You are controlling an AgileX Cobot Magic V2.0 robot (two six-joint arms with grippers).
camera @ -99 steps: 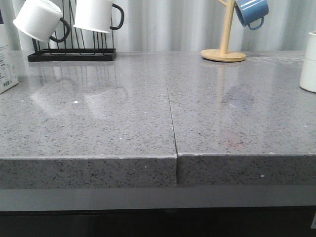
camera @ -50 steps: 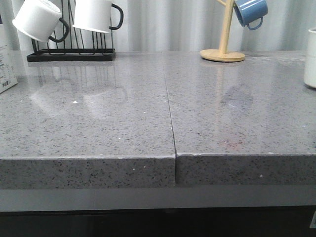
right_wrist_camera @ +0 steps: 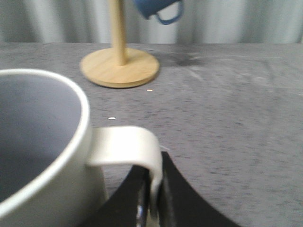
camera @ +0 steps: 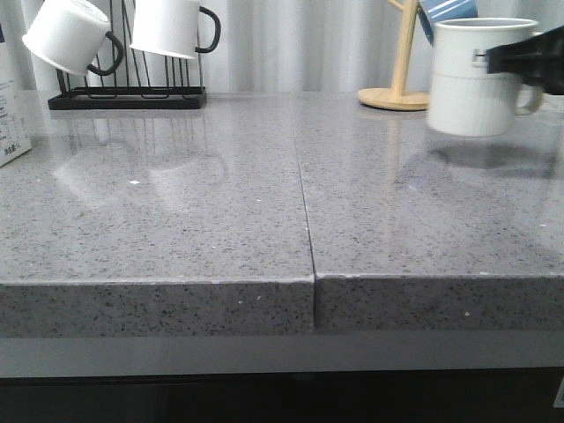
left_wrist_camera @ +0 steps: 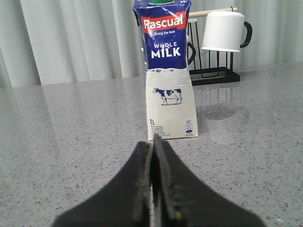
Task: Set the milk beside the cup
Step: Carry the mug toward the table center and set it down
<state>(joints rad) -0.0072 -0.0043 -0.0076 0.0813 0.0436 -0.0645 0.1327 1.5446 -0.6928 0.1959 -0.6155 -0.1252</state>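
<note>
Gripping the cup by its white handle, the right gripper has its jaws clenched on the loop and holds the mug just above the grey counter, a shadow beneath it, in front of the wooden stand carrying a blue mug. The left gripper has its jaws pressed together on nothing, pointing at the milk, which stands upright on the counter near the black rack of white mugs.
</note>
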